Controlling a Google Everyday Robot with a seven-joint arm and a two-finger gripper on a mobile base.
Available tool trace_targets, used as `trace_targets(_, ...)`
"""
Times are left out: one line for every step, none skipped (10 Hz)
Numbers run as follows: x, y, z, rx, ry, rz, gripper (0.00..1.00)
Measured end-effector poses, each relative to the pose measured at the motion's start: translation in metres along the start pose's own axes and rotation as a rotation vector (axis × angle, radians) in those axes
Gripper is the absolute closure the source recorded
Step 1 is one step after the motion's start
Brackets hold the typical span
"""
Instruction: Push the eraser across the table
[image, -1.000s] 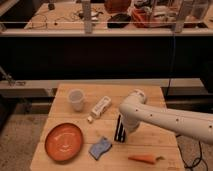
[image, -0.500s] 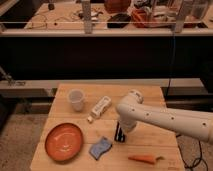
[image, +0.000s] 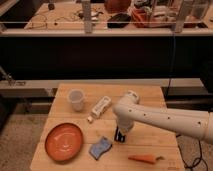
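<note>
Peeking out beneath the smooth white arm, the slim black eraser (image: 118, 137) lies on the pale plank table (image: 150, 95); the gripper (image: 120, 129) is right over it, fingers together.

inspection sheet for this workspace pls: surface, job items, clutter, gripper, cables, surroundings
Surface: light wooden table, pale plank top.
Job's things: eraser, a dark block near the table's middle, right at the gripper's tip and hard to tell apart from it.
Clutter: cup and white oblong block at the back; orange plate, blue sponge and carrot along the front.
Grippers: gripper shut, pointing down onto the eraser; arm reaches in from the picture's right.
Cables: black cable hanging by the table's right edge; more on the bench.
Surroundings: cluttered bench behind a rail; speckled floor.
</note>
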Motion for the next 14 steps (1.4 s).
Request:
trace_targets(-0.003, -0.002, 0.001, 0.003, 0.0, -0.006, 1.0)
trace_targets(-0.006, -0.003, 0.004, 0.002, -0.003, -0.011, 1.0)
trace_targets(-0.006, -0.004, 0.005, 0.002, -0.001, -0.013, 1.0)
trace_targets(-0.007, -0.004, 0.006, 0.005, -0.002, -0.015, 1.0)
trace_targets(-0.009, -0.006, 0.007, 0.008, 0.0, -0.019, 1.0)
trace_targets(-0.012, -0.007, 0.008, 0.01, -0.001, -0.022, 1.0)
trace_targets(-0.013, -0.009, 0.008, 0.012, -0.001, -0.025, 1.0)
trace_targets(-0.015, -0.009, 0.008, 0.012, -0.003, -0.026, 1.0)
trace_targets(-0.015, -0.009, 0.008, 0.012, -0.003, -0.026, 1.0)
trace_targets(-0.015, -0.009, 0.008, 0.012, -0.004, -0.026, 1.0)
trace_targets(-0.015, -0.009, 0.008, 0.011, -0.004, -0.027, 1.0)
trace_targets(-0.017, -0.01, 0.009, 0.013, -0.003, -0.031, 1.0)
trace_targets(-0.02, -0.012, 0.01, 0.016, -0.003, -0.034, 1.0)
trace_targets(-0.019, -0.012, 0.009, 0.016, -0.003, -0.033, 1.0)
